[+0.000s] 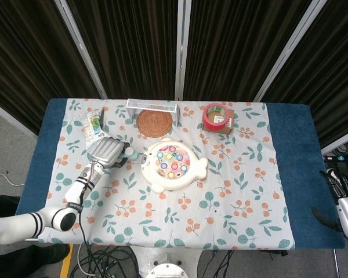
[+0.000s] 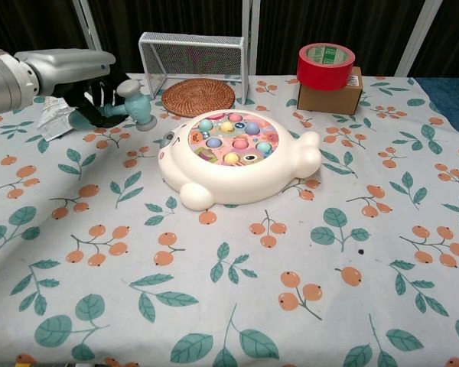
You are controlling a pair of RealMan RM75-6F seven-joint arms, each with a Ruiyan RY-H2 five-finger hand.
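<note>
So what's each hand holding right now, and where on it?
The left hand grips the toy hammer by its teal handle; the grey head sticks out toward the whack-a-mole toy. The right hand, off the table's edge, holds nothing that shows.

Teal toy hammer [image 2: 130,107], held aloft

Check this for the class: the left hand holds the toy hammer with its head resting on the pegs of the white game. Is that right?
Not quite. The left hand does hold the toy hammer, but the chest view shows its head off to the left of the white game, not on the pegs.
</note>
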